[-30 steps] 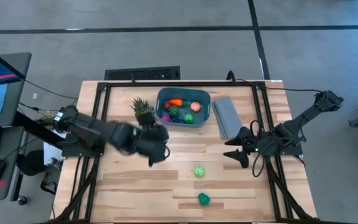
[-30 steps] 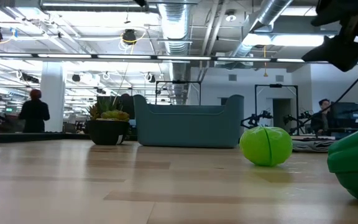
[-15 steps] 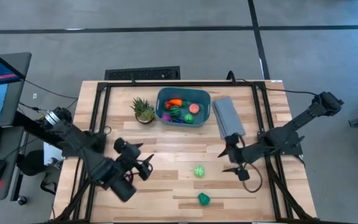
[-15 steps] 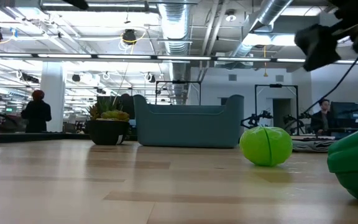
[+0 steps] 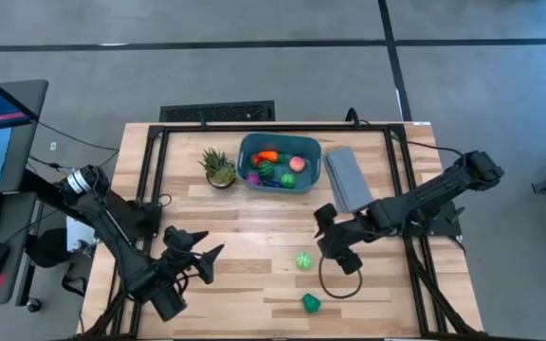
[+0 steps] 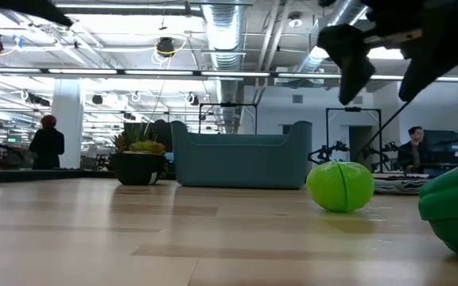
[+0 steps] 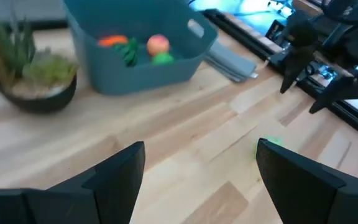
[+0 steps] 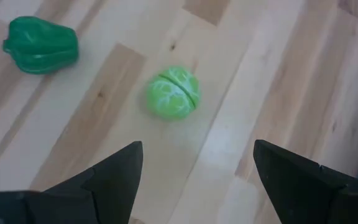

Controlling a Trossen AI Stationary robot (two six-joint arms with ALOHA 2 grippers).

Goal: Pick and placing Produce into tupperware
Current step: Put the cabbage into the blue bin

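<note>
Roughly, wooden table (image 5: pixel 254 218) fills mid-frame, bare planks across the near-centre. Left arm sits over the near-left part, left gripper (image 5: pixel 200 260) with fingers spread apart, nothing between them, well apart from any produce. Right arm reaches in from the right edge; right gripper (image 5: pixel 328 237) hangs above the table just beside the light green ball (image 5: pixel 303 260), fingers apart, empty; right wrist view shows the ball (image 8: pixel 173 92) ahead of the spread fingers, not touched. Teal tupperware (image 5: pixel 280 162) stands at the far middle; inside it, orange carrot (image 5: pixel 267 155), pink peach (image 5: pixel 297 163), striped watermelon (image 5: pixel 266 170) and a magenta piece (image 5: pixel 253 177), others partly hidden by the wall and hard to separate. Grey ribbed slab (image 5: pixel 347 177) lies just right of the tub, potted plant (image 5: pixel 219 168) just left. Dark green pepper (image 5: pixel 310 302) rests near the front edge, cut off at the low view's right side.
</note>
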